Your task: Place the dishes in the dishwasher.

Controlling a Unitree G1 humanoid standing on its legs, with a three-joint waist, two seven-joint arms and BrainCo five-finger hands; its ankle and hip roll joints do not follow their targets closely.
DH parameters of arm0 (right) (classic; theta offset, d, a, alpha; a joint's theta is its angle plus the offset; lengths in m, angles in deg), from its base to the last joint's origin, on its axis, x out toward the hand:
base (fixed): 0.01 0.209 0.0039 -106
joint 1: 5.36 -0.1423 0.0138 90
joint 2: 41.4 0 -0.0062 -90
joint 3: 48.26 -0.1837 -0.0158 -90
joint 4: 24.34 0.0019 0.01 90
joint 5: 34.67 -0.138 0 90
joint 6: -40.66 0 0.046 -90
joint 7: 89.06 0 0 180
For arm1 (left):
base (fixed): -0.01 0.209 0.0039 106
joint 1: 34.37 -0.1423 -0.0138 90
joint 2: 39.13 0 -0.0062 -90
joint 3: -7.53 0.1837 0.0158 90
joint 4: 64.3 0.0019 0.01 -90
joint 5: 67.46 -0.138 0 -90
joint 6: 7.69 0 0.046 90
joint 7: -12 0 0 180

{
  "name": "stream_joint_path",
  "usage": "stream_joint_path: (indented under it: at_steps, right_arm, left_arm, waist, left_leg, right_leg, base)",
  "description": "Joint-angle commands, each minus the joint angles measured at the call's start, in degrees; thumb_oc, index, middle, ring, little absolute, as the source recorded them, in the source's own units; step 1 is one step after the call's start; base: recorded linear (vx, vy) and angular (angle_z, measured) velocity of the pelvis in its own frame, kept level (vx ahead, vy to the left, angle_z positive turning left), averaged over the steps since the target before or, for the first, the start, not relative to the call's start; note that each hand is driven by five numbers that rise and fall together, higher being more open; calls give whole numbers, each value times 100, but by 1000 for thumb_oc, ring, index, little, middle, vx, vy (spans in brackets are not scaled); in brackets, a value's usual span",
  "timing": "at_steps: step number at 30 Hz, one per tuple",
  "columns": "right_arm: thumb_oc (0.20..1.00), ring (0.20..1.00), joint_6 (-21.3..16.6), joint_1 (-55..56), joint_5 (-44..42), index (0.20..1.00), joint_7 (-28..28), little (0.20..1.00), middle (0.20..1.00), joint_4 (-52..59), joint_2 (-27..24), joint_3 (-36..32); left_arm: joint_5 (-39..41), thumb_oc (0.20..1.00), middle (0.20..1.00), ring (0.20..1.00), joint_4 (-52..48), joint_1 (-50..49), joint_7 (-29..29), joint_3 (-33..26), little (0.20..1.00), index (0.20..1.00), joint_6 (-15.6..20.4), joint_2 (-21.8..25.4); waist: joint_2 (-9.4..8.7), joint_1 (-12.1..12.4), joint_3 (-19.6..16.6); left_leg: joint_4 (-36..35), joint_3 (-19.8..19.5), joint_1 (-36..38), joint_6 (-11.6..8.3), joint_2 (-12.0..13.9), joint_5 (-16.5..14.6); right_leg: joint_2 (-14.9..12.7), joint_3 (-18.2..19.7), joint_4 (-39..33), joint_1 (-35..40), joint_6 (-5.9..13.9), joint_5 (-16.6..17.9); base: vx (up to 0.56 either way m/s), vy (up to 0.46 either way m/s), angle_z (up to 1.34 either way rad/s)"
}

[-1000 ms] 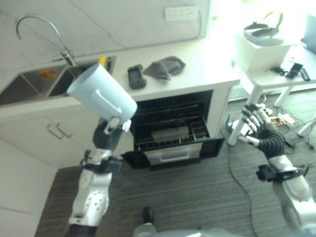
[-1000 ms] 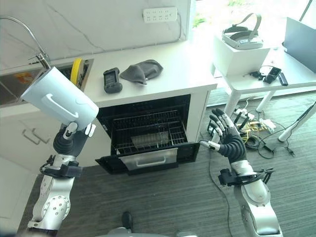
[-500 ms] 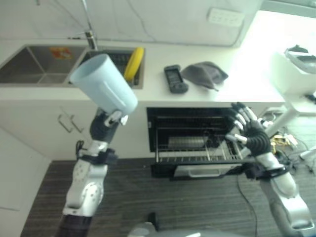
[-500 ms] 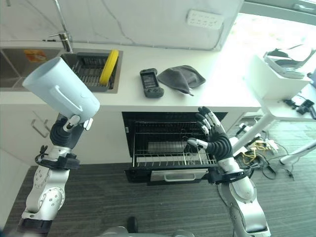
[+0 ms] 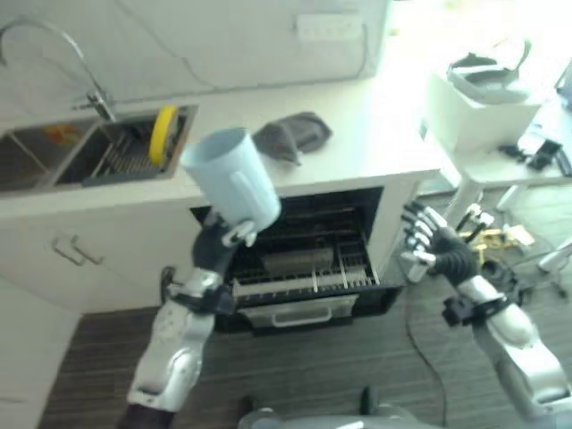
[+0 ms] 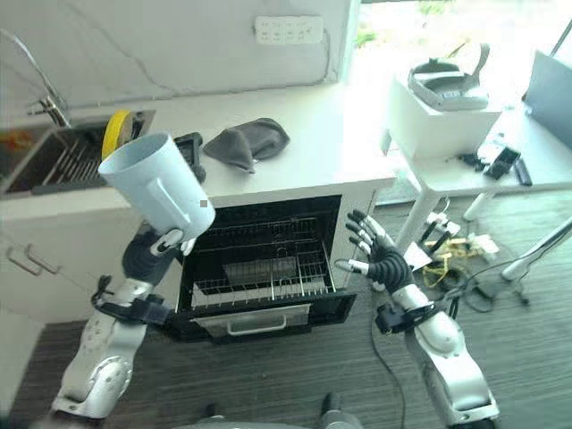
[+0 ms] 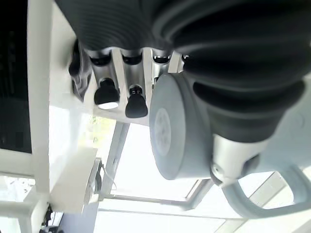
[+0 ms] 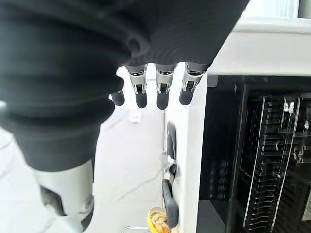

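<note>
A pale blue mug (image 6: pixel 157 190) with a handle is held up, tilted with its mouth up and away, in my left hand (image 6: pixel 149 254), whose fingers are curled round its base. In the left wrist view the mug's base (image 7: pixel 167 132) sits against the thumb and the fingers (image 7: pixel 107 92). The mug hangs over the upper left corner of the open dishwasher (image 6: pixel 262 268), whose wire rack (image 5: pixel 304 270) is pulled out over the lowered door. My right hand (image 6: pixel 375 259) stands open with spread fingers just right of the dishwasher; its straight fingers (image 8: pixel 163 94) show in the right wrist view.
A yellow plate (image 6: pixel 114 134) stands in the sink rack by the tap (image 5: pixel 89 80). On the counter lie a dark remote (image 6: pixel 189 147) and a grey cloth (image 6: pixel 248 143). A white table (image 6: pixel 500 174) with a box, a headset (image 6: pixel 451 82) and small gadgets stands right.
The camera has swung. My left hand has carried the mug rightward, from beside the dishwasher to over its left corner. My right hand now sits right of the rack, still open.
</note>
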Motion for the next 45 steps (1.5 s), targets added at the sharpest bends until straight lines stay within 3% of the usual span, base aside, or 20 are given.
stream_joint_path:
  at_steps: [1, 2, 5, 6, 10, 13, 14, 16, 18, 20, 21, 24, 26, 29, 35, 45]
  right_arm:
    - [1000, 1000, -232, -144, -210, 1000, -71, 1000, 1000, 427, 297, -102]
    - [1000, 1000, -270, -53, -130, 1000, -100, 1000, 1000, 407, 336, -112]
    - [1000, 1000, -357, 37, -7, 1000, -87, 1000, 1000, 309, 343, -195]
    - [1000, 1000, -450, -44, 27, 1000, -98, 1000, 1000, 202, 300, -164]
    - [1000, 1000, -375, -25, -60, 1000, -194, 1000, 1000, 300, 350, -166]
    - [1000, 1000, -184, 34, -90, 1000, -411, 1000, 1000, 348, 493, -120]
    - [1000, 1000, -187, 50, -111, 1000, -425, 1000, 1000, 328, 553, -97]
    - [1000, 1000, -285, 39, -238, 1000, -469, 1000, 1000, 274, 589, -78]
    - [1000, 1000, -322, -23, -284, 1000, -555, 1000, 1000, 247, 642, -3]
    - [1000, 1000, -378, -169, -235, 1000, -806, 1000, 1000, 279, 611, 125]
    - [1000, 1000, -399, -249, -225, 1000, -819, 1000, 1000, 266, 601, 187]
    - [1000, 1000, -504, -675, -244, 1000, -811, 1000, 1000, 37, 402, 288]
    - [1000, 1000, -354, -891, -526, 1000, -869, 1000, 1000, -16, 217, 284]
    - [1000, 1000, -179, -1046, -855, 1000, -1187, 1000, 1000, -67, 14, 256]
    - [1000, 1000, -237, -1411, -1131, 1000, -1358, 1000, 1000, -331, -298, 128]
    - [1000, 1000, -11, -1995, -1856, 1000, -1851, 1000, 1000, -753, -98, 371]
  left_arm:
    - [63, 200, 200, 200, -312, 77, 136, -510, 200, 200, 173, 301]
    - [53, 200, 200, 200, -213, -65, 290, -521, 200, 200, 215, 319]
    - [171, 200, 200, 200, 33, -38, 464, -456, 200, 200, 319, 346]
    - [147, 200, 200, 200, 135, 40, 475, -379, 200, 200, 385, 297]
    - [13, 200, 200, 200, 188, 92, 387, -334, 200, 200, 387, 294]
    - [-60, 200, 200, 200, 239, 334, 626, -298, 200, 200, 128, 326]
    - [-230, 200, 200, 200, 223, 389, 793, -276, 200, 200, -4, 342]
    - [-538, 200, 200, 200, 243, 414, 1011, -246, 200, 200, -99, 426]
    - [-666, 200, 200, 200, 324, 511, 1036, -182, 200, 200, -126, 527]
    - [-666, 200, 200, 200, 406, 664, 1062, -159, 200, 200, -97, 791]
    - [-666, 200, 200, 200, 421, 686, 1112, -159, 200, 200, -70, 847]
    - [-724, 200, 200, 200, 532, 815, 1163, -38, 200, 200, -13, 933]
    - [-555, 200, 200, 200, 653, 907, 1236, 55, 200, 200, -120, 906]
    - [-273, 200, 200, 200, 640, 936, 1768, 195, 200, 200, -350, 788]
    - [22, 200, 200, 200, 796, 1048, 1945, 367, 200, 200, -446, 786]
    - [322, 200, 200, 200, 861, 1387, 2564, 689, 200, 200, -747, 686]
  waist:
    - [-487, -69, -19]
    - [-352, -70, -18]
    - [-222, -87, 18]
    - [-232, -55, 49]
    - [-340, 56, -48]
    - [-523, 114, -71]
    - [-556, 174, -55]
    - [-597, 215, -3]
    - [-603, 150, 22]
    - [-615, 150, 83]
    - [-596, 144, 114]
    - [-569, 150, 106]
    - [-573, 182, -29]
    - [-517, 167, -211]
    - [-382, 102, -424]
    - [-329, 186, -598]
  left_leg:
    - [-92, -63, 410, -223, -582, -1278]
    - [-843, 52, 502, -264, -648, -1023]
    - [-1010, 201, 176, -460, -582, -637]
    - [-1010, 215, 105, -428, -598, -631]
    - [-1010, 25, 218, -302, -833, -863]
    - [-1010, 66, 379, -194, -968, -1003]
    - [-1010, 88, 399, -114, -1003, -1039]
    - [-1010, 15, 399, 23, -1082, -1081]
    - [-1010, -60, 386, 28, -1096, -1086]
    - [-1010, -27, 418, -44, -1124, -1161]
    - [-1010, -14, 439, -37, -1115, -1177]
    - [-1010, 5, 495, 15, -1080, -1244]
    - [-1010, 19, 571, -5, -1029, -1276]
    - [-1010, 116, 713, -94, -909, -1290]
    - [-1010, 181, 890, -244, -767, -1321]
    - [-1010, 16, 977, -317, -711, -1363]
  right_leg:
    - [-419, 366, -335, 148, 419, 184]
    - [-363, 268, -335, 190, 455, 105]
    - [-351, -92, -335, 333, 496, 10]
    - [-365, -140, -335, 415, 487, -66]
    - [-566, -223, -335, 570, 641, -62]
    - [-799, -452, -226, 689, 833, 49]
    - [-862, -561, 165, 662, 836, -91]
    - [-892, -385, 819, 505, 837, -122]
    - [-845, -119, 568, 277, 810, 51]
    - [-1044, -330, -219, 60, 926, 771]
    - [-1065, -276, -255, 10, 959, 839]
    - [-933, -161, -298, 49, 910, 699]
    - [-871, -194, -335, 133, 916, 545]
    - [-743, -187, -335, 255, 833, 317]
    - [-650, -203, -335, 441, 742, 115]
    - [-665, -281, -335, 555, 738, 39]
  base:
    - [136, 87, 7]
    - [142, 152, -13]
    - [113, 246, 35]
    - [111, 357, 57]
    - [133, 406, 3]
    - [145, 369, -4]
    - [109, 261, 4]
    - [85, 148, -3]
    - [62, -21, -13]
    - [29, -146, 7]
    - [6, -134, -6]
    - [9, -166, 7]
    - [73, -178, 9]
    - [120, -89, -13]
    - [87, -59, -14]
    - [18, -11, 6]
